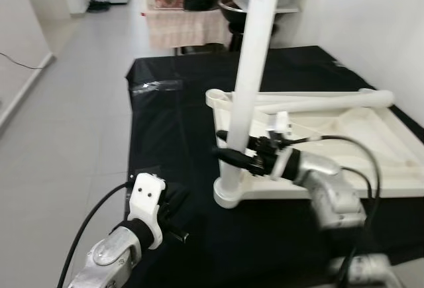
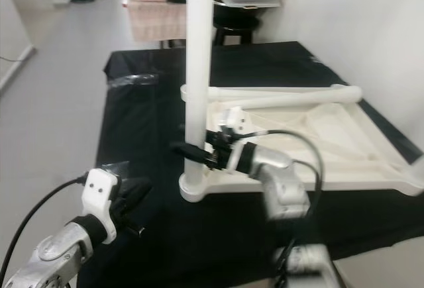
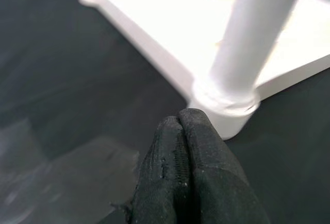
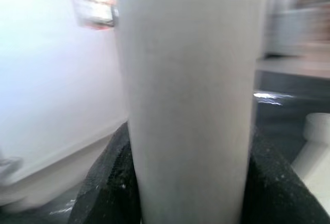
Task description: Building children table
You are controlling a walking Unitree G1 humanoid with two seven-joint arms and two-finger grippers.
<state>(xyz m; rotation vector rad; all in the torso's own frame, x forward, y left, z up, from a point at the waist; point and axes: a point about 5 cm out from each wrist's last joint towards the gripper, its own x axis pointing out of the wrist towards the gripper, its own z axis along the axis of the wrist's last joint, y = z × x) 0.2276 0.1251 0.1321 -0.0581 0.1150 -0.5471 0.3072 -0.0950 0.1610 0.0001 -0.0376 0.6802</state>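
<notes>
While upright, one leg [image 1: 248, 86] claw-gripped [image 1: 225, 150]

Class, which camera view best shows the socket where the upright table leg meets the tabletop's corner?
The left wrist view: the socket is close and sharp, with the upright leg entering it. Both eye views show it smaller, below the right gripper. The right wrist view shows just the leg's shaft.

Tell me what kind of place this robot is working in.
Probably a home: a grey tiled floor runs toward a hallway, a cloth-draped side table holds household clutter, and a white plastic children's tabletop lies upside down on a black-covered table.
</notes>
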